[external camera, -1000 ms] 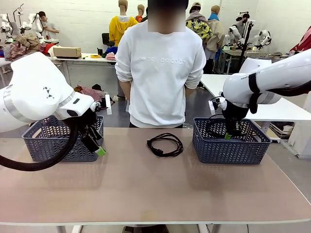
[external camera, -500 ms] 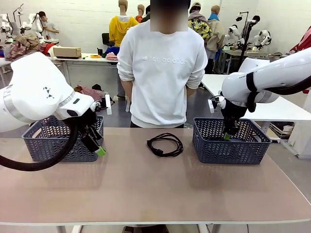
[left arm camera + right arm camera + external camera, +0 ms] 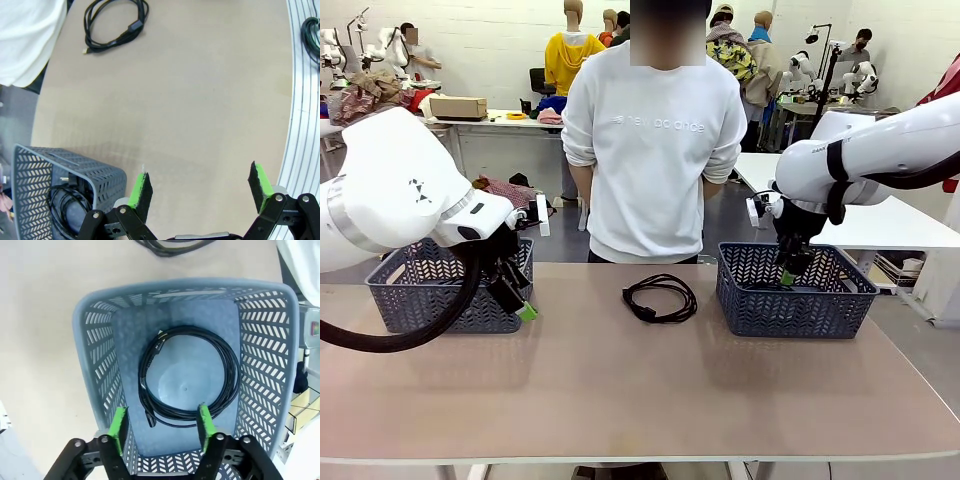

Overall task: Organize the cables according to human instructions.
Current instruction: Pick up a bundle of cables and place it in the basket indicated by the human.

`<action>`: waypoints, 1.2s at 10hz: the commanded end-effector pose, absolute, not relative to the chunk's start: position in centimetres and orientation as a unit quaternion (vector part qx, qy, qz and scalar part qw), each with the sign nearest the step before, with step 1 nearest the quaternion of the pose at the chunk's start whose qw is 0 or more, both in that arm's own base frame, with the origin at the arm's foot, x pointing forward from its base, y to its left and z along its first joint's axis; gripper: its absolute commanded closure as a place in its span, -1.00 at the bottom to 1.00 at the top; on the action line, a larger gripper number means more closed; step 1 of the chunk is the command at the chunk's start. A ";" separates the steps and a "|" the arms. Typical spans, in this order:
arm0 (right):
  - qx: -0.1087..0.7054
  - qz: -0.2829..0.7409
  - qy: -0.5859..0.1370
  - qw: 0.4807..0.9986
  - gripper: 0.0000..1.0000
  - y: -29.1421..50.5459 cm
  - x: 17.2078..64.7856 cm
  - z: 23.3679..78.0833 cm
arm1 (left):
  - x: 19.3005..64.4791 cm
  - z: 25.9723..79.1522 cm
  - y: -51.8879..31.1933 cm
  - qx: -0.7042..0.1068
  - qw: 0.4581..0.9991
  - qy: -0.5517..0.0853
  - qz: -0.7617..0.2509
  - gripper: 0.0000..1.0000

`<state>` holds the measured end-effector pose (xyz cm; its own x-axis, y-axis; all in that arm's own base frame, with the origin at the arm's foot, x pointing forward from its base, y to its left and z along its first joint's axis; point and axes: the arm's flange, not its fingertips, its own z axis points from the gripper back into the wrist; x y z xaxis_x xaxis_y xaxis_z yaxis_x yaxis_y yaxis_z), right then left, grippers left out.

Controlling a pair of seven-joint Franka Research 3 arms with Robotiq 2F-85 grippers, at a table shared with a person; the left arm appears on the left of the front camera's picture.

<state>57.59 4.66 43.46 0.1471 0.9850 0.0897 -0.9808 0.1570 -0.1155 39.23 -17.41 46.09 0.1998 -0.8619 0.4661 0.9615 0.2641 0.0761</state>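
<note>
Right gripper (image 3: 162, 428) open, empty, above basket (image 3: 97, 365), coiled cable (image 3: 187, 330) flat on its floor beneath, left gripper (image 3: 200, 187) open over table (image 3: 200, 100), second cable (image 3: 134, 26) well ahead.

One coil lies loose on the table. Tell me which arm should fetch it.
Left, probably. The left gripper, open, hangs well above the bare table, with the loose cable ahead in its wrist view. The right gripper, also open, is over the right basket, whose wall stands between.
</note>
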 end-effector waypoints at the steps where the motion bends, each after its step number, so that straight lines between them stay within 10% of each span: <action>1: -0.008 0.648 -0.067 0.759 -0.93 4.8 57.9 44.1 | 39.3 46.2 -17.4 -0.119 0.766 -0.213 -0.595 -1.00; 12: -0.001 0.633 -0.076 0.771 -1.00 5.4 57.9 45.2 | 39.3 46.2 -17.4 -0.119 0.766 -0.213 -0.595 -1.00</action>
<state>57.81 5.36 44.21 0.1446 0.9853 0.0910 -0.9822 0.1541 -0.1070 39.23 -17.41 46.09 0.1998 -0.8619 0.4661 0.9615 0.2641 0.0761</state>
